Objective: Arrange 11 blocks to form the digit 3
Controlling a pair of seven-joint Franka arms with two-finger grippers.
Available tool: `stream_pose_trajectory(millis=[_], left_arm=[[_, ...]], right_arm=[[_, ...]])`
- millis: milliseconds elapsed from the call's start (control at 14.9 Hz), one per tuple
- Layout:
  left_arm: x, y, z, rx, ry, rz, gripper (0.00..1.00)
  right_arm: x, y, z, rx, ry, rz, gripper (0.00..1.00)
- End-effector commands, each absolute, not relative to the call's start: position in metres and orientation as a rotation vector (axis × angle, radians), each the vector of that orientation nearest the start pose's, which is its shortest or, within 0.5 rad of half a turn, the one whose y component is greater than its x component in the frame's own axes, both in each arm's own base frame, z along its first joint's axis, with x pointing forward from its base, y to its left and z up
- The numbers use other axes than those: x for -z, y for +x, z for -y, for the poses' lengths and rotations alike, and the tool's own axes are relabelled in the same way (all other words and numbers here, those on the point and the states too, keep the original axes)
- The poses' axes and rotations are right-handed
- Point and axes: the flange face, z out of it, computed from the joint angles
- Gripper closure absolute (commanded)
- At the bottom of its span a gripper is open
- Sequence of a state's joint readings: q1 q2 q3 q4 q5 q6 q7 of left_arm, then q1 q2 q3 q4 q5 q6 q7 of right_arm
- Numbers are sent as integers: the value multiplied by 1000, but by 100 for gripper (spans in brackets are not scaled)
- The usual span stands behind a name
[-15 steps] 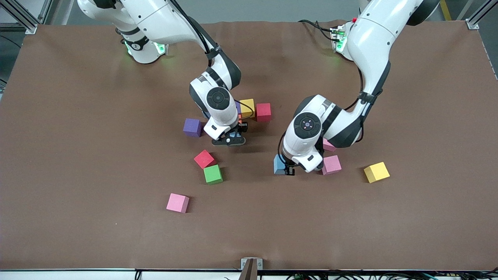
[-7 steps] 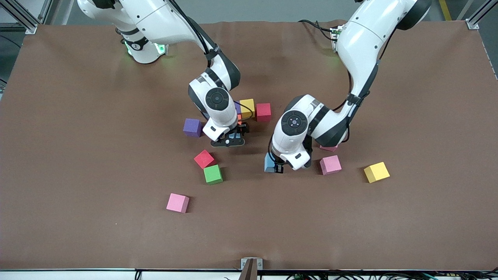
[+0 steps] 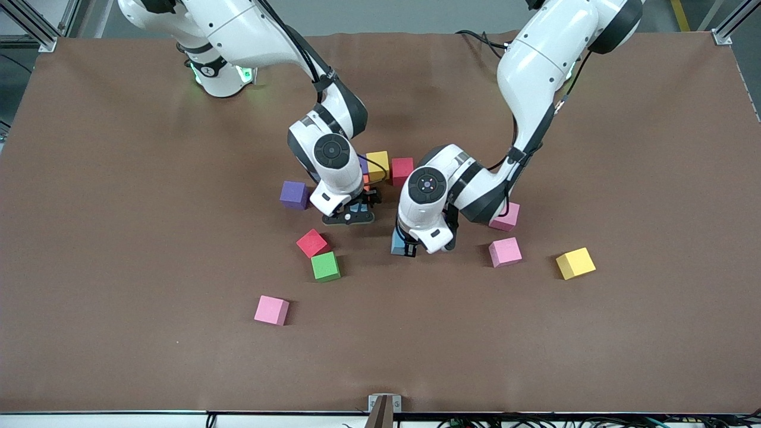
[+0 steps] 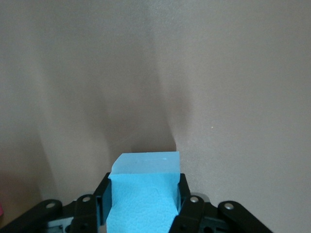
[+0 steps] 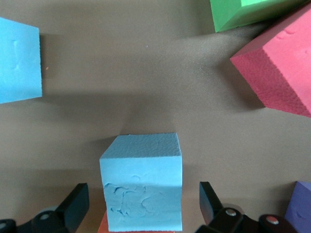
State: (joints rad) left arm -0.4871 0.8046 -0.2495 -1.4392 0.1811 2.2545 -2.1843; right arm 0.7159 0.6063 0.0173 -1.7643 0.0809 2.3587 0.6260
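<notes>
A short row of blocks lies mid-table: a part-hidden purple block, a yellow block and a red block. An orange block and a blue block continue from the purple end toward the front camera. My right gripper stands open round that blue block, both fingers clear of it. My left gripper is shut on a second blue block, low over the table beside the row. The digit 3 does not show as a finished figure.
Loose blocks lie around: purple, red, green and pink toward the right arm's end. Two pink blocks and a yellow one lie toward the left arm's end.
My left gripper has carried its blue block away from the pink blocks toward the row. My right gripper has opened round its blue block and hardly moved.
</notes>
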Motion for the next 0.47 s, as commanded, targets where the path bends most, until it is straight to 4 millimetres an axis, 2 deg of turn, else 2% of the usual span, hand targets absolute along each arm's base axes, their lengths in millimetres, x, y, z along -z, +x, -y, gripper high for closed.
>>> stream_pose_trajectory(millis=[0, 135, 404], left_arm=[[-228, 571, 461, -33, -2409, 2099, 75], [-229, 571, 461, -32, -2410, 2100, 75], [-231, 571, 462, -32, -2414, 2101, 75]], right_arm=[[-215, 492, -441, -85, -3106, 47, 0], [-208, 493, -442, -93, -3108, 42, 0], [-207, 493, -444, -94, -3108, 42, 0]])
